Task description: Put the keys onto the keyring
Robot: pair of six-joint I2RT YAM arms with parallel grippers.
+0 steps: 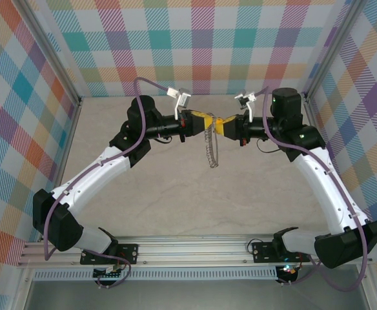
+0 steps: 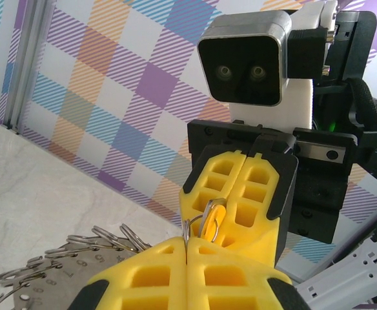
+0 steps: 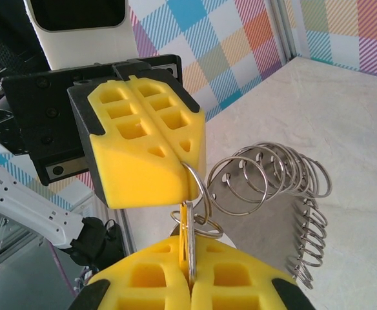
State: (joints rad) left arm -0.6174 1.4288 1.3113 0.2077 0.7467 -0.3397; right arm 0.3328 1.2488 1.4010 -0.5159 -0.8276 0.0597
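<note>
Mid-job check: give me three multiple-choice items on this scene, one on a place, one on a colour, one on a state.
1. Where is the ring chain?
A lying loose, far from both arms
B hanging where the left claw and right claw meet
C wound round one wrist

2. What colour are the fingers?
A yellow
B blue
C red

3. How do the claws stand?
A both wide open
B left open, right shut
C both shut

Key: B, the chain dangles from the meeting tips. A, both pairs are yellow. C, each pair is pressed together, the left on a ring, the right on the key.
</note>
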